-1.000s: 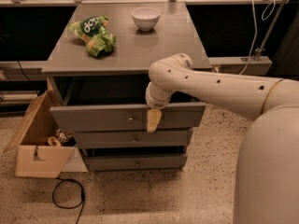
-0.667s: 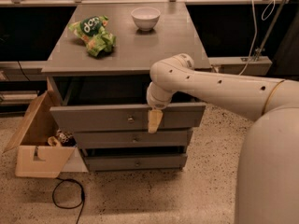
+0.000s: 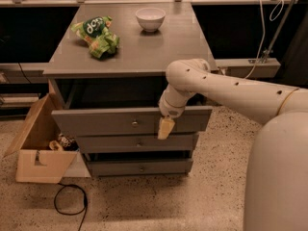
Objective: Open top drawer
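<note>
The top drawer [image 3: 96,121] of the grey cabinet is pulled partly out, and a dark gap shows between its front panel and the cabinet top. Its small round knob [image 3: 134,123] sits at the panel's centre. My gripper [image 3: 165,127] hangs at the drawer front's upper edge, a little right of the knob, with its yellowish tip pointing down over the panel. The white arm [image 3: 226,88] reaches in from the right. The lower of the two shallower drawers [image 3: 137,143] below is partly open.
A green snack bag [image 3: 97,35] and a white bowl [image 3: 150,18] lie on the cabinet top [image 3: 168,49]. An open cardboard box [image 3: 41,148] stands on the floor at the left, and a black cable [image 3: 70,201] lies in front of it. My white body [image 3: 276,177] fills the right.
My gripper and arm have edged slightly to the right along the drawer front. The drawer stands pulled out about as far as before.
</note>
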`<state>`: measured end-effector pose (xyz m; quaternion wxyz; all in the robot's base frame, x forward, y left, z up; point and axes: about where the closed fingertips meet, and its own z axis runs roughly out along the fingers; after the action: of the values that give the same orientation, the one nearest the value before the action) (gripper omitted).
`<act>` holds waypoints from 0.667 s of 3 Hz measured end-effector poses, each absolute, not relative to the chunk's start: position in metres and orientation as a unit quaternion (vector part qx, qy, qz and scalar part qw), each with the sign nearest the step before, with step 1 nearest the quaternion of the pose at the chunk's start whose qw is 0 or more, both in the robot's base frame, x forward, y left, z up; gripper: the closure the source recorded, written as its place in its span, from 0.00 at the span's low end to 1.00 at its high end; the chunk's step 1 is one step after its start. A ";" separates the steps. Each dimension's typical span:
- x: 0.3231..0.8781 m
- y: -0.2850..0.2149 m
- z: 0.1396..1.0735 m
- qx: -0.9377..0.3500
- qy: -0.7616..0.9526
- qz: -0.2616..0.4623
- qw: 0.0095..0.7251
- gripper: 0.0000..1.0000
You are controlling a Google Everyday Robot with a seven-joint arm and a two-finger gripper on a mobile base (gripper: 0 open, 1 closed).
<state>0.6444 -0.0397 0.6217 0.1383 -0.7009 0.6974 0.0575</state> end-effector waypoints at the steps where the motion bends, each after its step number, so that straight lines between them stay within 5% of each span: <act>1: 0.641 -0.040 0.624 -0.701 0.699 0.060 0.131 0.49; 2: 0.642 -0.039 0.630 -0.701 0.699 0.060 0.131 0.72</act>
<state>0.6416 -0.0388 0.6305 0.1314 -0.7009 0.6985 0.0596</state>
